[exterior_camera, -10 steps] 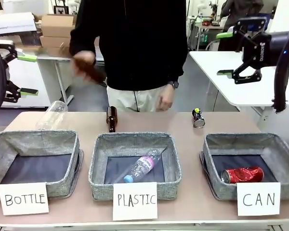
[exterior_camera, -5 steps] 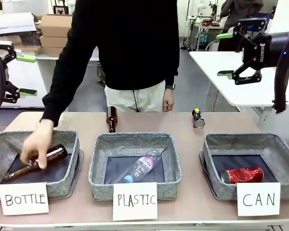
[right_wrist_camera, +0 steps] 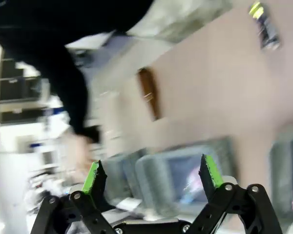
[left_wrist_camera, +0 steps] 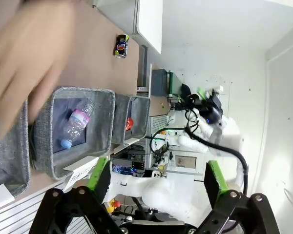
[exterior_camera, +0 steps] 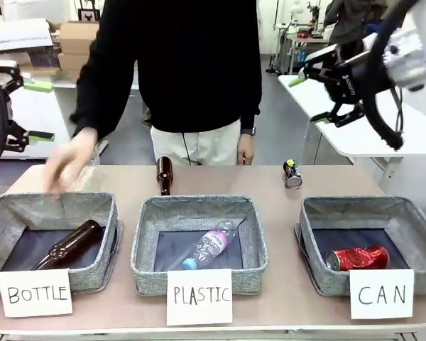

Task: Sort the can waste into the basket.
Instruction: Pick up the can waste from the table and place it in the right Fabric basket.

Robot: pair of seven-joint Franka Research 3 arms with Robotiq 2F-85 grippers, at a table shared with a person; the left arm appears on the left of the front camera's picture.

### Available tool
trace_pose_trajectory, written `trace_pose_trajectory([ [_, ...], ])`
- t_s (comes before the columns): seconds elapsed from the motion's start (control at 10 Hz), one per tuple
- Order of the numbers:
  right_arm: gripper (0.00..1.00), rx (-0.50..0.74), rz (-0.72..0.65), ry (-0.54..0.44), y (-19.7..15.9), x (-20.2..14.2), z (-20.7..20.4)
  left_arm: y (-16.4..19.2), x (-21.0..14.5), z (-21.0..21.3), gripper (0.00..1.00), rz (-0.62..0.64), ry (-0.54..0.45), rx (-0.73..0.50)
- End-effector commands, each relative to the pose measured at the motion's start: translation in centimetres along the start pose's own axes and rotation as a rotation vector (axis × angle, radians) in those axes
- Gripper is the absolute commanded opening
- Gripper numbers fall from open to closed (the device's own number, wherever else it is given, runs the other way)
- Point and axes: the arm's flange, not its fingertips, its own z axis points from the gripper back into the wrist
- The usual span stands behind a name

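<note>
The dark can point(exterior_camera: 292, 174) lay on its side on the tan table point(exterior_camera: 277, 186), near the far edge, just behind the basket point(exterior_camera: 370, 239) with the "CAN" sign point(exterior_camera: 381, 293). The right gripper point(exterior_camera: 318, 93) hung high in the air above it and a little farther back, well apart from it, with its green fingers spread wide and nothing between them. The red can point(exterior_camera: 357, 257) lay on its side on the dark floor of that basket. The dark can had silver ends and yellow-green marks; the red one had white marks. The left gripper point(exterior_camera: 33, 110) waited far off at the left side, also wide apart and empty. The person's hand point(exterior_camera: 71, 162) was blurry above the "BOTTLE" basket point(exterior_camera: 50, 238), where a brown bottle point(exterior_camera: 69, 245) lay. A clear plastic bottle point(exterior_camera: 209, 246) lay in the "PLASTIC" basket point(exterior_camera: 198, 241). Another brown bottle point(exterior_camera: 164, 174) lay behind it. White tables and cardboard boxes filled the room behind.
</note>
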Motion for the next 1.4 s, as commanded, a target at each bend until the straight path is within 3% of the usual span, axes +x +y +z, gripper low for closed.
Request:
trace_pose_trajectory([
  [0.0,1.0,-0.679,0.188,0.026,-0.5,5.7,-4.8,-0.4,0.0,0.0,1.0,0.004,-0.001,-0.023],
  [0.1,1.0,-0.7,0.181,0.114,-1.2,5.8,-6.4,-0.4,0.0,0.0,1.0,0.004,-0.001,-0.023],
  [0.2,1.0,-0.663,0.168,0.096,-1.4,5.7,-6.4,-0.4,0.0,0.0,1.0,0.004,-0.001,-0.023],
  [0.3,1.0,-0.397,0.05,0.059,0.4,4.8,-5.1,-0.4,0.0,0.0,1.0,0.004,-0.001,-0.023],
  [0.4,1.0,-0.426,0.131,0.03,-4.8,5.5,-7.4,-0.4,0.0,0.0,1.0,0.004,-0.001,-0.023],
  [0.6,1.0,-0.47,0.122,0.044,-4.1,5.2,-6.8,-0.4,0.0,0.0,1.0,0.004,-0.001,-0.023],
  [0.7,1.0,-0.589,0.227,0.257,-4.8,7.2,-10.6,-0.4,0.0,0.0,1.0,0.004,-0.001,-0.023],
  [0.8,1.0,-0.639,0.265,0.313,-5.6,10.0,-13.9,-0.4,0.0,0.0,1.0,0.004,-0.001,-0.023],
  [1.0,1.0,-0.767,0.336,0.322,-8.5,14.2,-20.3,-0.4,0.0,0.0,1.0,0.004,-0.001,-0.023],
  [1.3,1.0,-0.772,0.334,0.289,-12.0,16.3,-25.7,-0.4,0.0,0.0,1.0,0.004,-0.001,-0.023],
])
